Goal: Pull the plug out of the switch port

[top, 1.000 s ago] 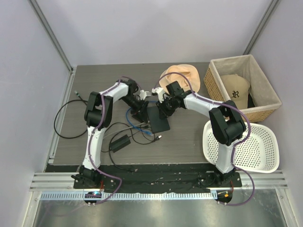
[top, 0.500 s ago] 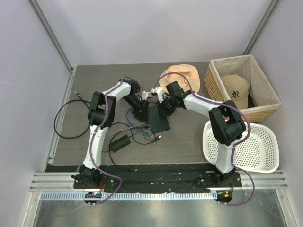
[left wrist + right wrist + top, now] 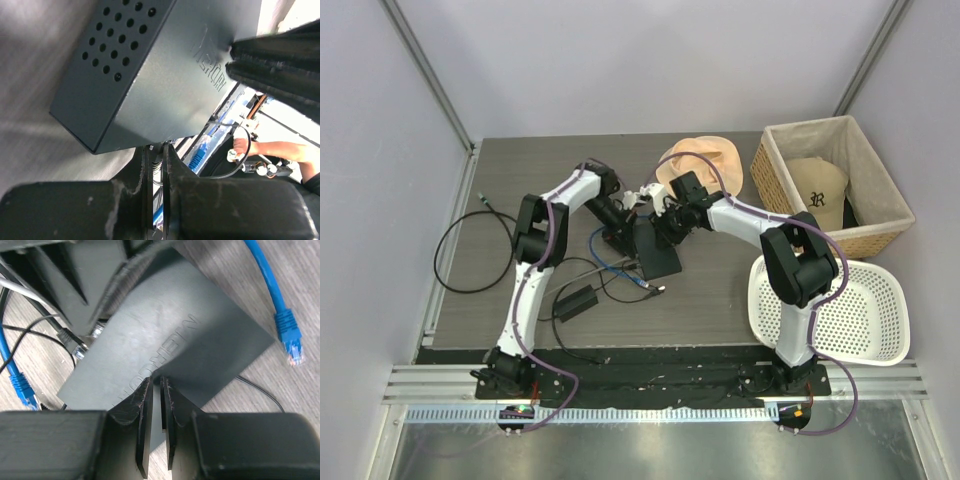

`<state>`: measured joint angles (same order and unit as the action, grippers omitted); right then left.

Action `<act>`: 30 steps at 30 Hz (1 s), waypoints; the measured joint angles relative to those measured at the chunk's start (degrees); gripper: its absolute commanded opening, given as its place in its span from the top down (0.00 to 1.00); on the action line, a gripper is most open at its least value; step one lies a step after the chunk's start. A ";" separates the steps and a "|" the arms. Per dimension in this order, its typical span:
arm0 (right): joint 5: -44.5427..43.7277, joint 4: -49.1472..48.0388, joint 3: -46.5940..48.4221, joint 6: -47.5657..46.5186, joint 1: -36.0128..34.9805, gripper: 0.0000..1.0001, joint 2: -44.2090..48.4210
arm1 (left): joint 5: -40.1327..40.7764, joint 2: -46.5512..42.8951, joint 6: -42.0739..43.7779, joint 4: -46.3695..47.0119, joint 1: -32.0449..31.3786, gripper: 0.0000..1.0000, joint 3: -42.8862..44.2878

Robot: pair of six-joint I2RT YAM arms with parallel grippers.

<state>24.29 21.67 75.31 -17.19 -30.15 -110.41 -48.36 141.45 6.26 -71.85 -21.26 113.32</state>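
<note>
- Plug (image 3: 22, 384): upper left of right-wrist view, at the switch's edge by the left pincer's tips. Port itself is hidden, so fully out vs. half out can't be told.
- Left pincer (image 3: 155, 150): narrow, seems to nip the plug at the switch's edge.
- Since 1 s ago, top view: left elbow has swung right and the pincer eased slightly right. Switch hasn't shifted.
- Right pincer (image 3: 156, 382): nearly closed, empty, tips pressing the switch top onto the counter (image 3: 720, 290).
- Judgement: pull looks barely begun. Confirm plug's clear before letting go.
</note>
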 measured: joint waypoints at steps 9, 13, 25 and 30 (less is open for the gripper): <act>-0.59 -1.01 0.02 -0.24 0.00 0.84 -0.22 | -0.90 5.20 3.76 -5.53 0.28 1.00 8.74; 0.20 0.07 0.37 -0.70 -0.20 0.87 -0.22 | -2.43 5.20 4.90 -4.96 0.44 1.00 7.80; -2.16 -0.37 0.83 0.13 -1.38 0.99 -0.85 | -2.60 9.81 6.54 -10.12 0.50 1.00 15.89; -3.23 -1.90 0.20 1.31 -1.62 0.99 -0.83 | -4.68 4.76 7.87 -3.32 1.20 1.00 5.84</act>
<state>21.06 19.77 75.50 -15.88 -31.77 -111.24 -53.04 146.21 14.13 -75.18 -20.05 119.15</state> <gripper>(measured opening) 0.031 0.062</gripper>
